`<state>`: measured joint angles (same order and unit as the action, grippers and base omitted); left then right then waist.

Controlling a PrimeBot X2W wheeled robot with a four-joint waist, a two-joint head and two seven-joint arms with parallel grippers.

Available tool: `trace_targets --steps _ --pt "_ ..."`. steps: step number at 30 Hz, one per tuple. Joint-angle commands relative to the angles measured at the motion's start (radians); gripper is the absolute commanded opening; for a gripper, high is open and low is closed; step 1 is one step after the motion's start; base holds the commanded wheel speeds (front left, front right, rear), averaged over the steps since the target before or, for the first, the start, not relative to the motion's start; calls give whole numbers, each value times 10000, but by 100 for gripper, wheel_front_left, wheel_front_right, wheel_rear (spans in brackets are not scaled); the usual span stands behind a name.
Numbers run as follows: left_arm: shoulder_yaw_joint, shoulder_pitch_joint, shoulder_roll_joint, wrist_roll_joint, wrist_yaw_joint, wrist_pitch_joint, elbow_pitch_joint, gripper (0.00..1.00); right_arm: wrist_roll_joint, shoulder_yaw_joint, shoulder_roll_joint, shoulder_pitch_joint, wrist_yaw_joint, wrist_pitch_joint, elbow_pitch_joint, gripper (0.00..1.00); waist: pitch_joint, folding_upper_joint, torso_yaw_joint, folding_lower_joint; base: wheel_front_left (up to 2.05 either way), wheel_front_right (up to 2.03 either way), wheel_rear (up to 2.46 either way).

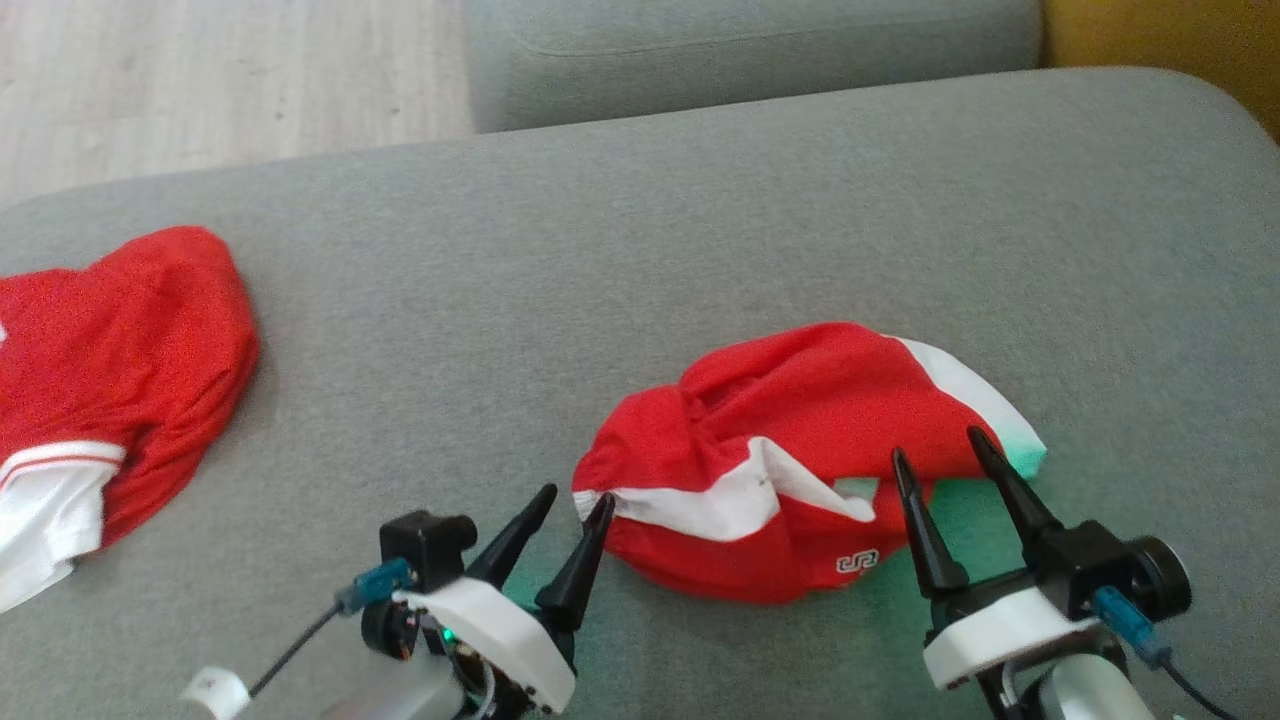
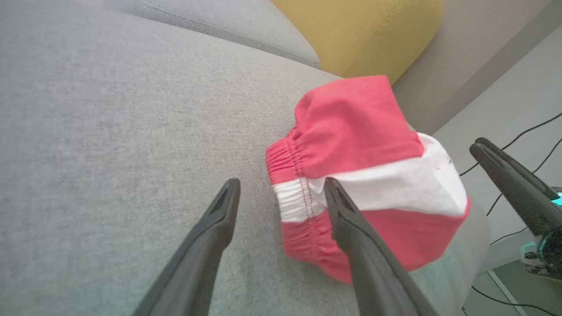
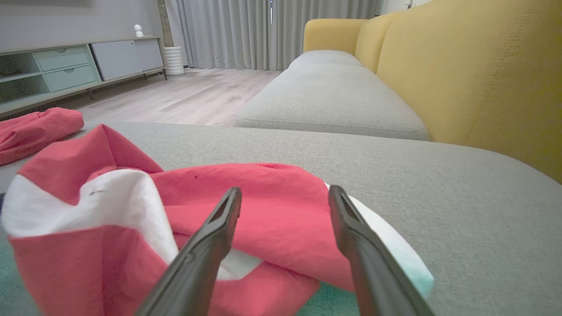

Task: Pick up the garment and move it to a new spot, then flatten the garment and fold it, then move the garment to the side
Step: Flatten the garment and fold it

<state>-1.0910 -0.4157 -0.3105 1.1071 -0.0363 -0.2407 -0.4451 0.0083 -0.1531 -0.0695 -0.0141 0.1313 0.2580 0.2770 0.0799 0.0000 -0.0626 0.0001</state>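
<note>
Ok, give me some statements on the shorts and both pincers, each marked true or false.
1. The left pincer is clamped on the red-and-white shorts. False: it stands open at their edge.
2. The right pincer is open. True.
3. The shorts lie folded flat. False: they are crumpled.
4. A second red-and-white garment lies on the grey cushion, to the robot's left. True.

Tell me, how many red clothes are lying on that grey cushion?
2. One crumpled garment lies between the left gripper and right gripper; a second garment lies far to the robot's left, cut off by the picture's edge. More may lie out of view.
</note>
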Motion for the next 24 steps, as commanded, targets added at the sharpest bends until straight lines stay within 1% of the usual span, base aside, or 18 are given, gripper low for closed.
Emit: trace_targets --steps 1,2,6,9,14,18,23,24 --pt "501 -40 28 -128 -104 -185 46 100 -44 -171 -150 -286 -6 38 -195 100 -92 0 222 -1 0 0 0" --pt "665 63 203 -163 -218 -198 -138 100 0 -160 -192 -230 -6 38 -80 100 -146 0 384 -1 0 0 0" --pt "863 183 546 -259 -461 -206 -476 100 106 -168 -318 -94 -6 38 449 100 -203 0 792 -1 0 0 0" --pt "993 121 908 -385 -633 -207 -662 100 116 228 -471 -83 -6 38 1237 100 -134 0 1156 -1 0 0 0" --pt "1172 -151 1568 -811 -815 -208 -1000 100 -557 1232 -887 -556 -6 38 2694 100 124 0 1673 -1 0 0 0" --pt "1450 -236 1942 -1182 -890 -209 -1131 100 -1284 2181 -1148 -1122 -6 -50 3783 100 384 0 2042 -1 0 0 0" --pt "1601 -192 2233 -1425 -931 -209 -1074 100 -2161 3153 -1293 -1969 -6 -45 4333 100 639 0 2421 -1 0 0 0" --pt "1581 -190 2273 -1466 -935 -209 -1048 100 -2240 3250 -1283 -2123 -6 -40 4413 76 667 0 2496 -1 0 0 0"
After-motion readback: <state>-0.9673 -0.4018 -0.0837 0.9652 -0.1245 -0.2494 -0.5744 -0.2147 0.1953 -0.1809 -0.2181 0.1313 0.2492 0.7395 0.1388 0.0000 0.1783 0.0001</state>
